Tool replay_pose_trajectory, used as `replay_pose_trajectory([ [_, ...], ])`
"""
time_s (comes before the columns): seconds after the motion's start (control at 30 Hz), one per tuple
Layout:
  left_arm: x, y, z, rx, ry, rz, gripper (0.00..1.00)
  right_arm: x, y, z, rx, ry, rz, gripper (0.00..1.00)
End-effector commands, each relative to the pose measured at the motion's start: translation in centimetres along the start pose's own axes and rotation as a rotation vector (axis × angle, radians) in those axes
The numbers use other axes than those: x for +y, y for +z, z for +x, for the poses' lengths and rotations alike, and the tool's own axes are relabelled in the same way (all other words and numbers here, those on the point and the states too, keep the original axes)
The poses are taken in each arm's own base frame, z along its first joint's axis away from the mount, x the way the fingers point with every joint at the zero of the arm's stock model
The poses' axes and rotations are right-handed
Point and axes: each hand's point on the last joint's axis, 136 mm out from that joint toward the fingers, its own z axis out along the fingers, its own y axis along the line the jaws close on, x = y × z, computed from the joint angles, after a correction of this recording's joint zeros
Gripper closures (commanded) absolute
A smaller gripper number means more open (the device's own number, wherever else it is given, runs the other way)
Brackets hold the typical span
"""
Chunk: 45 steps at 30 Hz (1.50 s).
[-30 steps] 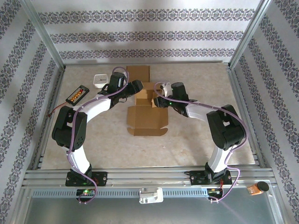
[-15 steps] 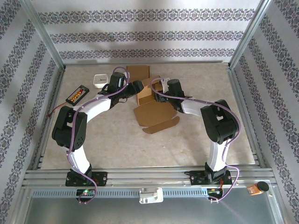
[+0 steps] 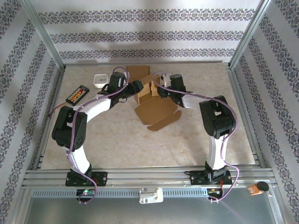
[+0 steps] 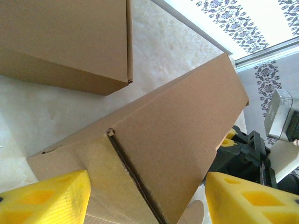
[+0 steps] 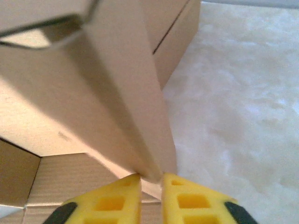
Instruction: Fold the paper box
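Pinching a raised wall of the paper box point(image 3: 150, 97), the right gripper point(image 5: 150, 179) is gripping tight; the left gripper point(image 4: 147, 196) is gaping wide; the lid point(image 3: 159, 116) is lying unfolded.

I see a plain brown paper box point(image 3: 156, 105) on a mottled beige tabletop point(image 3: 117, 144), yellow fingers point(image 5: 112, 200) on the right gripper point(image 5: 151, 184), white-and-black arms point(image 3: 96, 106), and walls point(image 3: 140, 35) striped white with purple floral bands.

Lab test cell: aluminium frame point(image 3: 149, 176), wallpapered walls point(image 3: 149, 35).
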Motion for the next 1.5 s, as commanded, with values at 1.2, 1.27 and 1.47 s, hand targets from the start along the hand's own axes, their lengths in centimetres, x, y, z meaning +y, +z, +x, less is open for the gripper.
replay_pose_trajectory([
  [1.2,2.5,-3.2,-5.1,-0.079,0.026,-0.037,0.16,6.2,-4.5,3.1,0.021,-0.140,-0.132,1.00],
  [1.27,2.5,-2.1,-5.1,-0.051,0.002,-0.003,0.16,6.2,-4.4,3.2,0.026,-0.139,-0.132,1.00],
  [1.47,2.4,-0.3,-4.1,0.014,-0.049,0.063,0.33,6.1,-4.4,3.2,0.029,-0.146,-0.124,1.00],
])
